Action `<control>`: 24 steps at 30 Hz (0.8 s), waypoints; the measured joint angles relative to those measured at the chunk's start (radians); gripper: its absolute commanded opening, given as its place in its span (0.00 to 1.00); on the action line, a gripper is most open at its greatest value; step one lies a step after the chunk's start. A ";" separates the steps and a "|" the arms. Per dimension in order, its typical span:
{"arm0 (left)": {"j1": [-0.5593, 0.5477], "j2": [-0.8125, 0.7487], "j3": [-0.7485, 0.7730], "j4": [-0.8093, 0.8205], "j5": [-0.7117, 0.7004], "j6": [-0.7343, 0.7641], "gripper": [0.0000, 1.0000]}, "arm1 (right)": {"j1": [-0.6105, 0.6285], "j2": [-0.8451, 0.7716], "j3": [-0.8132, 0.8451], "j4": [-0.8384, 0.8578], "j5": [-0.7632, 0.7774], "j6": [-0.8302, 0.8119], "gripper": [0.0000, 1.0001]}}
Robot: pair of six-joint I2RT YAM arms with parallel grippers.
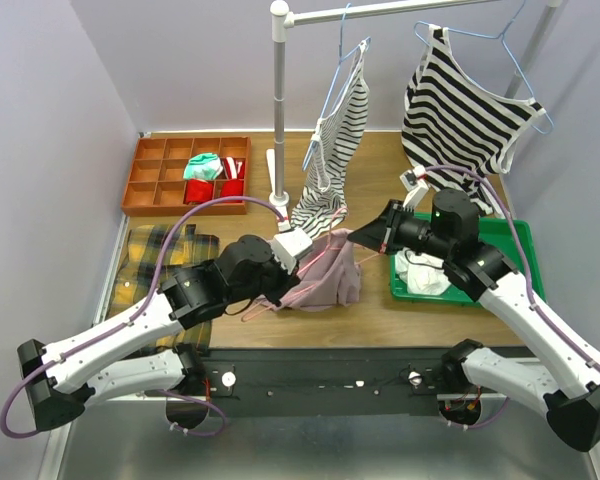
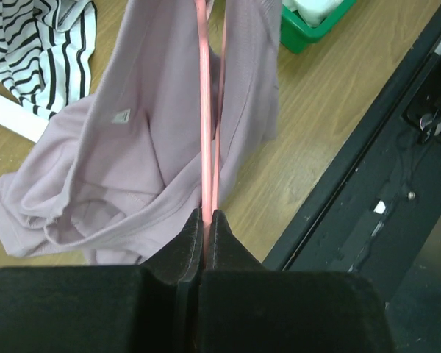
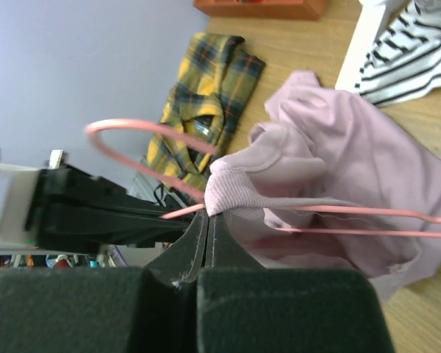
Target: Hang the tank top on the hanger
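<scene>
Roughly midway, I judge: the thin pink-red wire hanger (image 2: 204, 110), pinched in the left claw (image 2: 206, 219), runs inside the dusty-pink soft fabric tank top (image 1: 330, 278) by the near edge of the table (image 1: 410, 320). The right claw (image 3: 208, 219) pinches its hem. Straps look unseated, body bunched.

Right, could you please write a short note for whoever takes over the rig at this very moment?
Left gripper: shut on the hanger wire.
Right gripper: shut on the tank top edge, beside the hanger's hook.
Done: fabric drapes around the wire, its lower part bunched on the table.
Left: seat both straps on the hanger's shoulders.
</scene>
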 measured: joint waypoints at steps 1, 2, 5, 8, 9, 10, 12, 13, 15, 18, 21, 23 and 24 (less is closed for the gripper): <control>0.000 -0.002 -0.013 0.016 -0.002 -0.008 0.00 | 0.000 -0.005 0.002 0.002 0.000 0.000 0.01; 0.000 -0.008 -0.026 0.035 -0.003 -0.014 0.00 | 0.000 -0.015 0.006 0.004 0.001 0.000 0.01; 0.000 -0.034 -0.056 0.083 -0.004 -0.029 0.00 | 0.000 -0.022 0.015 -0.023 0.044 -0.012 0.01; 0.000 -0.096 -0.092 0.136 -0.003 -0.034 0.00 | 0.000 -0.019 0.019 -0.087 0.140 -0.034 0.01; 0.000 -0.126 -0.109 0.162 0.005 -0.037 0.00 | 0.000 -0.018 0.019 -0.109 0.168 -0.039 0.02; 0.000 -0.149 -0.119 0.178 0.009 -0.039 0.00 | 0.000 -0.017 0.019 -0.137 0.213 -0.046 0.04; 0.000 -0.183 -0.135 0.197 0.022 -0.043 0.00 | 0.000 -0.014 0.019 -0.193 0.316 -0.062 0.14; 0.000 -0.193 -0.141 0.204 0.029 -0.043 0.00 | 0.000 -0.014 0.019 -0.214 0.357 -0.067 0.16; 0.000 -0.196 -0.145 0.209 0.038 -0.044 0.00 | 0.000 -0.014 0.019 -0.271 0.466 -0.083 0.27; 0.000 -0.195 -0.156 0.216 0.048 -0.045 0.00 | -0.001 -0.014 0.020 -0.337 0.586 -0.105 0.35; 0.000 -0.195 -0.162 0.222 0.049 -0.048 0.00 | -0.001 -0.015 0.023 -0.375 0.651 -0.122 0.49; 0.000 -0.190 -0.163 0.230 0.049 -0.049 0.00 | -0.001 -0.019 0.031 -0.389 0.655 -0.145 0.55; 0.000 -0.183 -0.163 0.237 0.048 -0.050 0.00 | -0.001 -0.024 0.032 -0.389 0.655 -0.153 0.56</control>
